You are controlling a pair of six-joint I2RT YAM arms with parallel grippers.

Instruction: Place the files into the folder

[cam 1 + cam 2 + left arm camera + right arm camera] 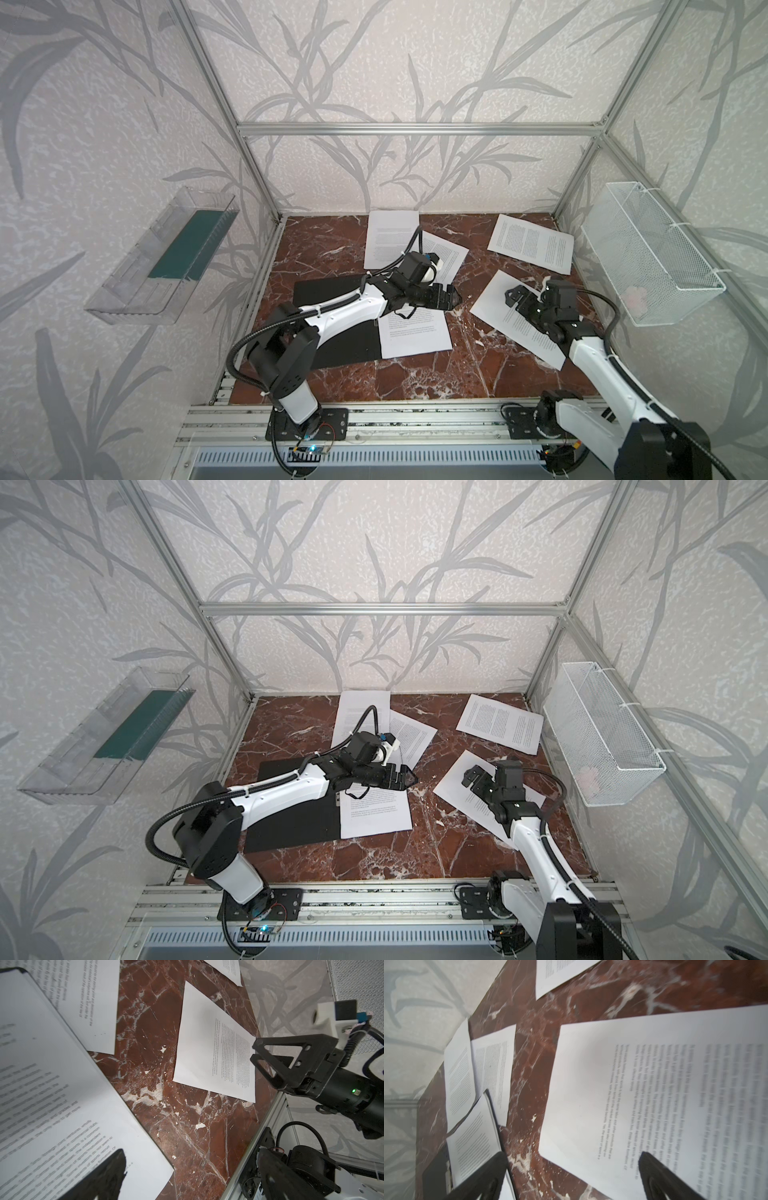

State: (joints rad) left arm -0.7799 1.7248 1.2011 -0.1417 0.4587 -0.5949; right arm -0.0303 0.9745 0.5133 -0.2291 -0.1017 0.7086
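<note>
Both claws spread wide, empty: left gripper (451, 298) & right gripper (527, 294). The files (492, 302) look thin, floppy, lying flat; prob. best pinch a corner.

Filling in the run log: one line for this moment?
folder open | one sheet inside | four loose | left hand open | right hand open

Both top views look down from above the front rail (415, 419), facing 12 o'clock, holding the whole table (415, 382); the left wrist view skims close over it toward 3 o'clock, catching the right gripper (254, 1051); the right wrist view, equally near, faces 10 o'clock; all 4 share that table.
</note>
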